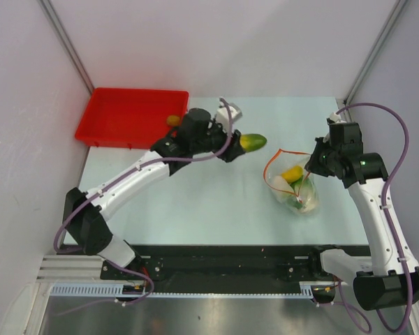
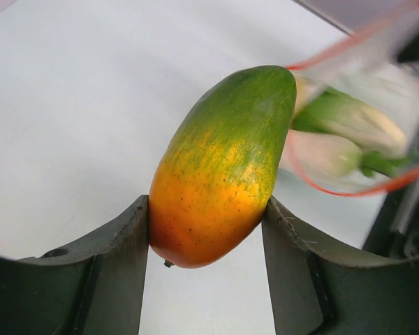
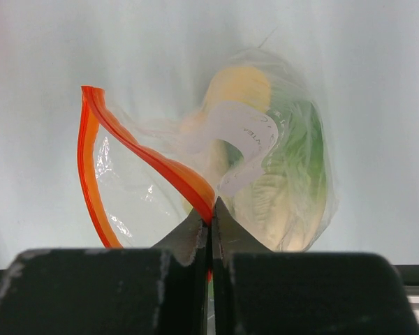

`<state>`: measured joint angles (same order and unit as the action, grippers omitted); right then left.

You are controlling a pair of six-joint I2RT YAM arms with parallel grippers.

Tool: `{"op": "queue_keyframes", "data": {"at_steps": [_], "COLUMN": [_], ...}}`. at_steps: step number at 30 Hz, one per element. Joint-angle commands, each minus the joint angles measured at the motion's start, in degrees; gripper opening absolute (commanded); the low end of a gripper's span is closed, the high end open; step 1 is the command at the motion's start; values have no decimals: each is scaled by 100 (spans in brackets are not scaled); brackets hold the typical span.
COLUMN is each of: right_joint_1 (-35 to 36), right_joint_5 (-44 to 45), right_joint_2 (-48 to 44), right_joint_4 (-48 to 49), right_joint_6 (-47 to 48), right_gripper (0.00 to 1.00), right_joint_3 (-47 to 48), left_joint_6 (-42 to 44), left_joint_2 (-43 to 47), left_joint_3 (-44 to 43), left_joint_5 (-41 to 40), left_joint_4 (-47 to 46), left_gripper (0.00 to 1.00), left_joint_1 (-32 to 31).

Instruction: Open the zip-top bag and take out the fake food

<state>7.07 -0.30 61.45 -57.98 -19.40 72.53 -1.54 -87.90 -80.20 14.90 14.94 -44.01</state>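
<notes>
My left gripper (image 1: 235,148) is shut on a green and orange mango (image 1: 253,142), holding it above the table left of the bag; the wrist view shows its orange end between the jaws (image 2: 216,188). The clear zip-top bag (image 1: 295,185) lies at the right with its red-orange zip mouth (image 1: 279,155) open. Inside I see a yellow piece (image 1: 292,174), a white radish (image 1: 278,183) and green lettuce (image 3: 300,160). My right gripper (image 1: 314,162) is shut on the bag's zip strip (image 3: 160,167) at the mouth's right edge (image 3: 210,218).
A red tray (image 1: 129,115) stands at the back left with a small brown-orange piece (image 1: 172,120) in it. The left arm stretches across the table's left half. Grey walls stand on both sides.
</notes>
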Motion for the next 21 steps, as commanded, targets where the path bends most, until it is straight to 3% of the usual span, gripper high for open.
{"op": "queue_keyframes", "data": {"at_steps": [1,7,12,21], "right_joint_1": [-30,-48,-65,-101], "right_joint_5": [82,-85,-129,-155], "right_joint_2": [-98,-81,-19,86], "right_joint_4": [120,146,172,225], "right_joint_6": [24,15,-55,-117], "right_gripper": [0,0,0,0], "right_joint_3": [209,209,209,209], "left_joint_6": [-1048,-1541,-2270,-3782], "left_joint_2": [72,-613,-1720,-3320], "left_joint_3": [40,-355,-1286,-2920], "left_joint_5": [-844,-1945,-2324,-3184], "left_joint_4": [-62,360,1063,2082], "left_gripper": [0,0,0,0], "left_joint_1": [1033,2220,2940,3469]}}
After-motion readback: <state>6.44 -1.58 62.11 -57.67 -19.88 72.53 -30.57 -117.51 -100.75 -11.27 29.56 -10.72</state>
